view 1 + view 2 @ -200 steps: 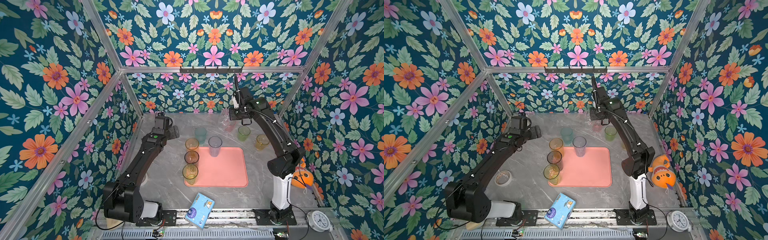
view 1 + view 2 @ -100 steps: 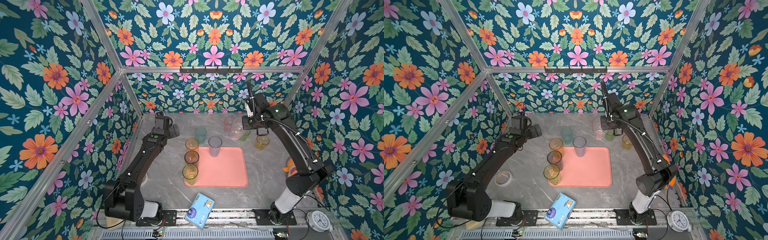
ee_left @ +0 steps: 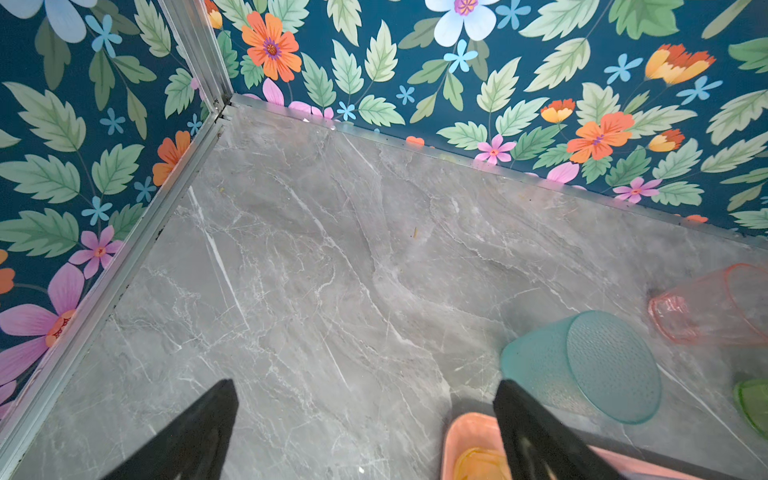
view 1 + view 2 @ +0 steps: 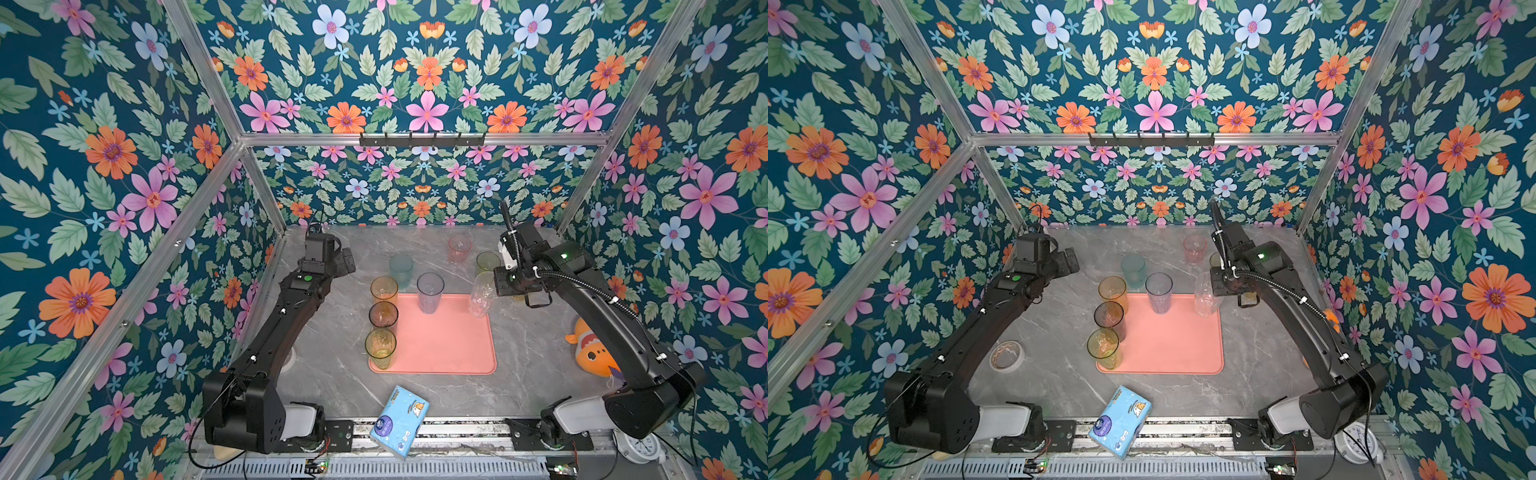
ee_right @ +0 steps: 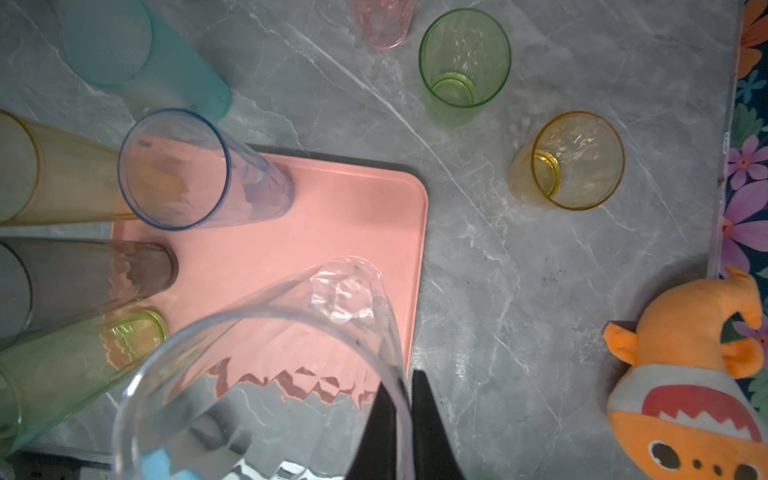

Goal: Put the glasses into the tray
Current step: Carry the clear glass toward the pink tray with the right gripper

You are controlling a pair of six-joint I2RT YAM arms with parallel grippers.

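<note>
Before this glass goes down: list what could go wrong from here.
1. The right gripper pinches the clear tumbler by one side of its rim only; it could swing or slip.
2. Its base hangs near a corner of the tray; set down there, it might catch the low rim and topple.

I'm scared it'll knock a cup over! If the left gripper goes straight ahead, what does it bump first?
Probably only the bare table, then the flowered wall. The open left gripper aims past the teal glass, though depth is unclear.
</note>
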